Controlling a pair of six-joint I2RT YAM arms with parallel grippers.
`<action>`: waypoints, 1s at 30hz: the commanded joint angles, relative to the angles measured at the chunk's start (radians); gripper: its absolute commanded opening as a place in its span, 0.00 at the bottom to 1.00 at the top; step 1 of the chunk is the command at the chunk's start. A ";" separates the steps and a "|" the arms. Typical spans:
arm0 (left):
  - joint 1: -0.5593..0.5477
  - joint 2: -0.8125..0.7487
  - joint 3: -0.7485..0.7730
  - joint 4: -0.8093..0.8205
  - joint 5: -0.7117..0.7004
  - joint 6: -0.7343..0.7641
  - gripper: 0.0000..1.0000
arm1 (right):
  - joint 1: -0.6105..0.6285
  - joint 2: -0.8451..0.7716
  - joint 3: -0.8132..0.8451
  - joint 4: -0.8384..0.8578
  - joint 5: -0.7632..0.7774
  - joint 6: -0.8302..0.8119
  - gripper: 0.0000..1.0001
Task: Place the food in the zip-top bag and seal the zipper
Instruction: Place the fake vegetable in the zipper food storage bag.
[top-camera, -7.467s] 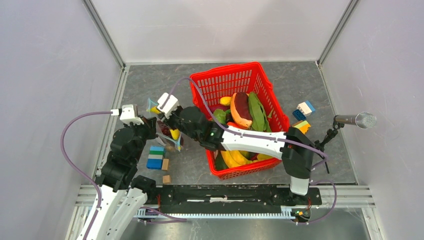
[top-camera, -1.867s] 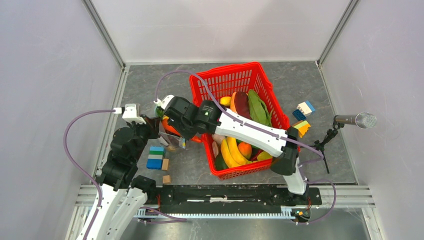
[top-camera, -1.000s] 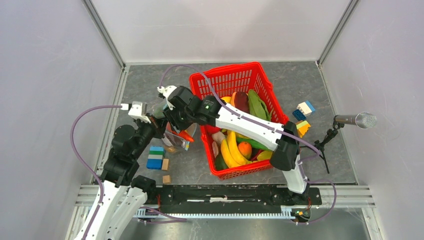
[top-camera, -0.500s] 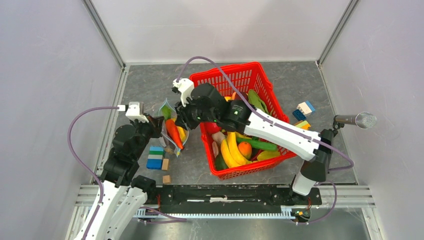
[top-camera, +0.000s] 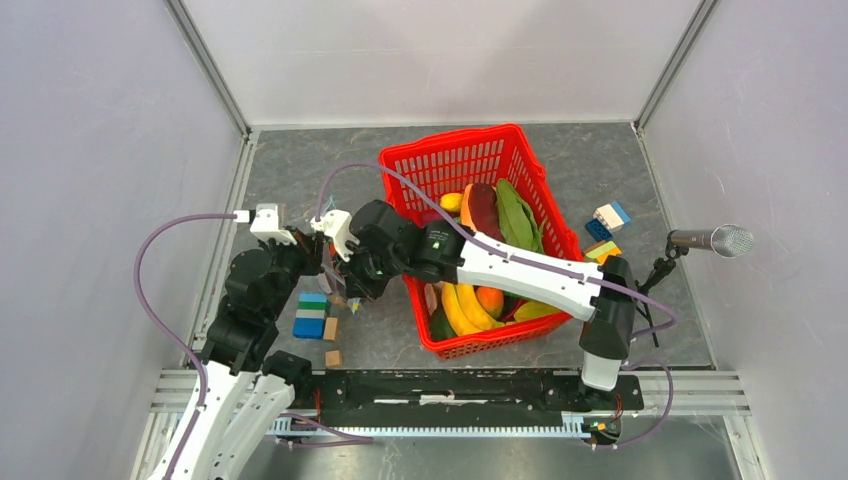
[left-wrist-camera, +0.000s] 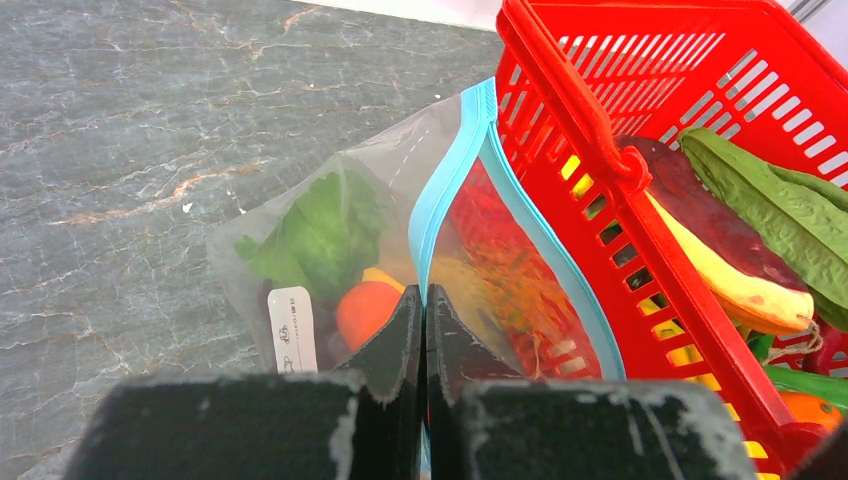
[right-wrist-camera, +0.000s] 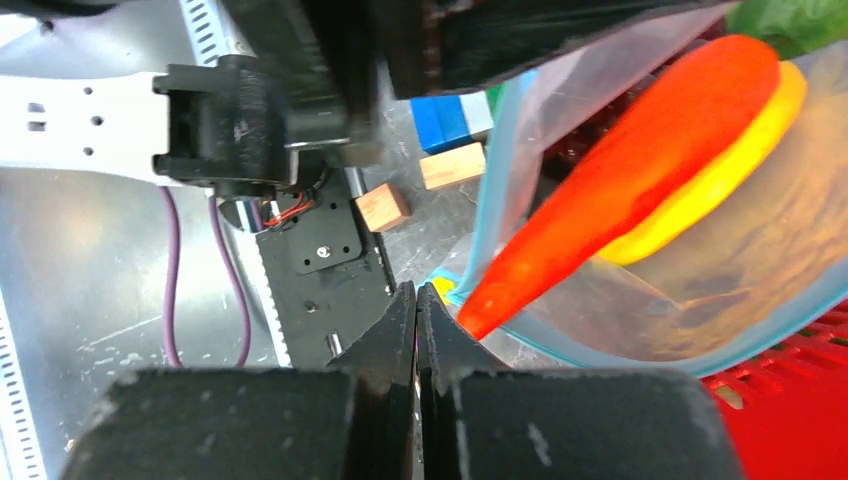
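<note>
- Left gripper (left-wrist-camera: 422, 305) clamps the zipper (left-wrist-camera: 452, 165) of the zip-top bag (left-wrist-camera: 310, 240), which stands at the red basket's (left-wrist-camera: 585, 105) 9 o'clock.
- Right gripper (right-wrist-camera: 416, 300) is pinched together beside the bag's corner; the carrot (right-wrist-camera: 640, 165) is inside.
- Blocks (top-camera: 312, 315) sit at the bag's 6 o'clock.

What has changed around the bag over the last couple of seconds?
The right gripper swung from the far-left corner of the red basket back over the zip-top bag and shut its jaws beside the zipper; whether it pinches it is unclear. The carrot now lies in the bag. The left gripper stayed clamped on the zipper; the basket did not move.
</note>
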 joint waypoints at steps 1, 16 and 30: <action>0.003 -0.002 0.034 0.005 -0.027 -0.003 0.02 | 0.010 -0.074 -0.016 0.025 -0.033 -0.037 0.01; 0.003 -0.003 0.035 0.006 -0.021 -0.003 0.02 | 0.019 -0.028 -0.035 -0.006 0.025 -0.044 0.00; 0.003 -0.009 0.035 0.002 -0.028 -0.004 0.02 | -0.025 0.021 0.040 0.067 0.210 -0.031 0.00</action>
